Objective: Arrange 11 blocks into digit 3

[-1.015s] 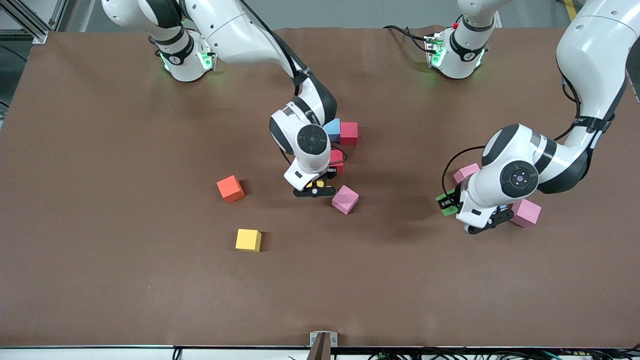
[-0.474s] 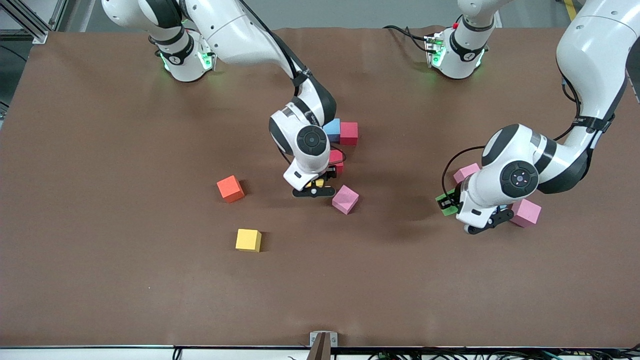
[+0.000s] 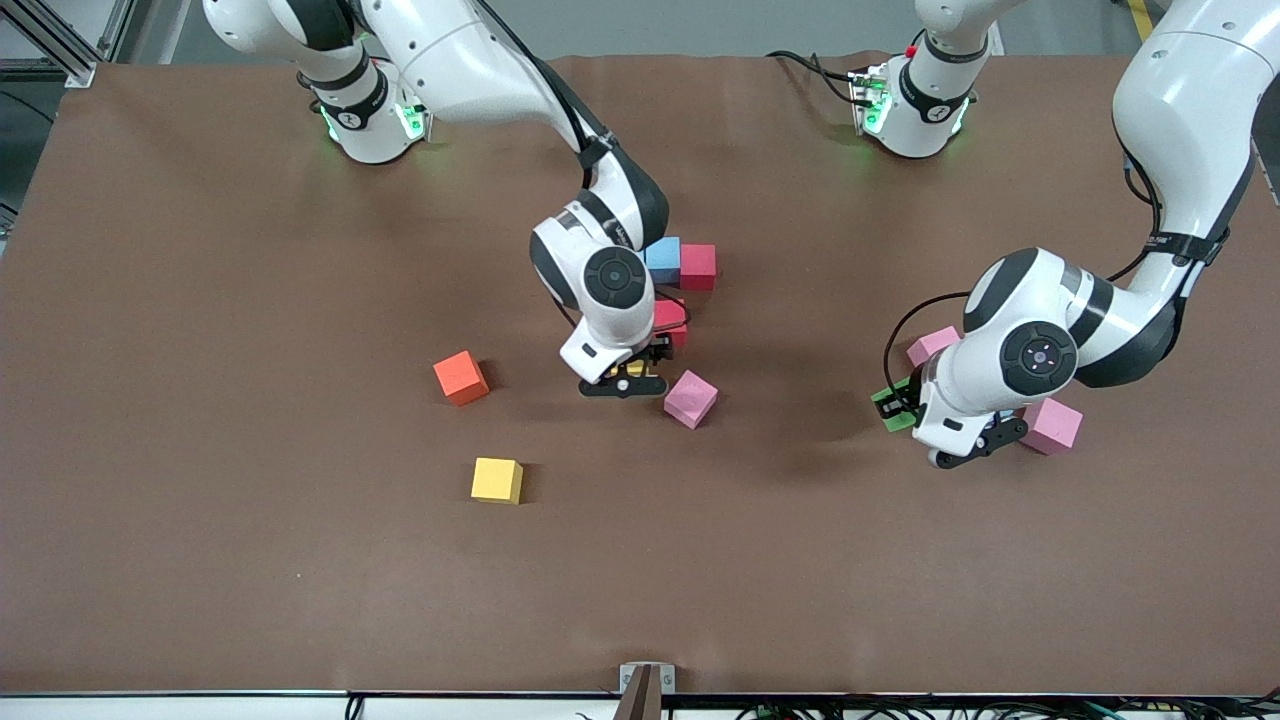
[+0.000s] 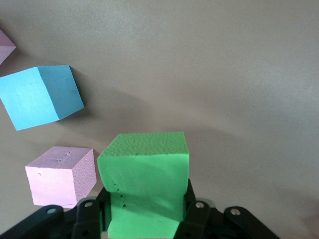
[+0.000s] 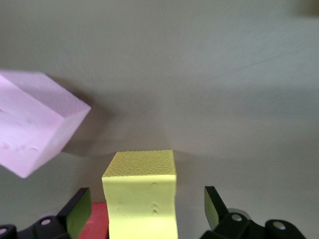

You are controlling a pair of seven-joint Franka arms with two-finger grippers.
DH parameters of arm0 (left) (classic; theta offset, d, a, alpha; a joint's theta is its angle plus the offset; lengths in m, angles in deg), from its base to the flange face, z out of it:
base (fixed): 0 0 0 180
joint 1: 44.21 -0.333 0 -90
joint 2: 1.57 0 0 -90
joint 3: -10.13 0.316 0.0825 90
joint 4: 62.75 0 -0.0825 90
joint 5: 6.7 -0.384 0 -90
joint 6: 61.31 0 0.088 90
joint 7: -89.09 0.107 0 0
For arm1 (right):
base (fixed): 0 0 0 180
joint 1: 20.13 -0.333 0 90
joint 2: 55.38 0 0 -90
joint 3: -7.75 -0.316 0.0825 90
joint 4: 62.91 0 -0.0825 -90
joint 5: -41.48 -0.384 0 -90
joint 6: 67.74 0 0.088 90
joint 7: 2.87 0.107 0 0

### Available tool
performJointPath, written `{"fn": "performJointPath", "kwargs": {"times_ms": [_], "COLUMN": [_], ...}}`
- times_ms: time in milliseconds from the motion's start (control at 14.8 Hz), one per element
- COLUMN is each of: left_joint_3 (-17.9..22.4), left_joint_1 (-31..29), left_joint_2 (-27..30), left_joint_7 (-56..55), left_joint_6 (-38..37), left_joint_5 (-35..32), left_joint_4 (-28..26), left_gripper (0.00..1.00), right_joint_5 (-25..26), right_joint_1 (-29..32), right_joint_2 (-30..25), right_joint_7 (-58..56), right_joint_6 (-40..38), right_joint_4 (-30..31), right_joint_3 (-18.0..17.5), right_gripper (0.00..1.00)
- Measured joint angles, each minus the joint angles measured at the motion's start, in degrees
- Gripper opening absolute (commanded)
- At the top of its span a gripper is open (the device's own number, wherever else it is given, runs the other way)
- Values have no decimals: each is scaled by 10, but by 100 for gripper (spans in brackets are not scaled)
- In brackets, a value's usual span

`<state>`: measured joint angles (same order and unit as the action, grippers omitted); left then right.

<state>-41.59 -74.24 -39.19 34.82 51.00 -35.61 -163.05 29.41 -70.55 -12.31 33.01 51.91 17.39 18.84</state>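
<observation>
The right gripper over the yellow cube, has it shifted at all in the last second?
Yes, slightly. Against the still pink block, the right gripper has edged toward the right arm's end of the table, its fingers now open around the yellow block.

Eleven blocks (image 3: 497,480) (three pinkish; red, yellow, blue in pairs)

My work surface is a wide table (image 3: 200,560) covered in matte brown sheeting, evenly lit from above. Grey floor (image 3: 700,25) shows past its top edge, aluminium framing (image 3: 60,45) at one corner, cables (image 3: 900,708) along the near edge.
</observation>
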Motion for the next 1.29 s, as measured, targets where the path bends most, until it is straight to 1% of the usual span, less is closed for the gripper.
{"fn": "performJointPath", "kwargs": {"times_ms": [203, 338, 474, 676, 812, 1082, 1285], "left_joint_3": [0, 0, -1, -1, -1, -1, -1], "left_joint_1": [0, 2, 11, 41, 59, 95, 104], "left_joint_2": [0, 0, 0, 0, 0, -1, -1], "left_joint_7": [-10, -35, -80, -166, -227, -362, -445], "left_joint_6": [0, 0, 0, 0, 0, 9, 43], "left_joint_5": [0, 0, 1, 1, 1, 1, 1], "left_joint_4": [0, 0, -1, -2, -3, -13, -38], "left_gripper": [42, 42, 42, 42, 41, 41, 40], "right_joint_5": [0, 0, 0, 0, 0, 0, 0], "right_joint_1": [27, 47, 60, 67, 80, 109, 111], "right_joint_2": [-47, -68, -72, -72, -71, -69, -59], "right_joint_7": [0, 0, 0, -1, -1, 0, 36], "right_joint_6": [-61, -80, -88, -92, -102, -103, -91], "right_joint_4": [0, 3, 5, 14, 18, 20, 21], "right_joint_3": [3, 10, 37, 82, 98, 100, 100], "right_gripper": [100, 100, 100, 100, 100, 100, 100]}}
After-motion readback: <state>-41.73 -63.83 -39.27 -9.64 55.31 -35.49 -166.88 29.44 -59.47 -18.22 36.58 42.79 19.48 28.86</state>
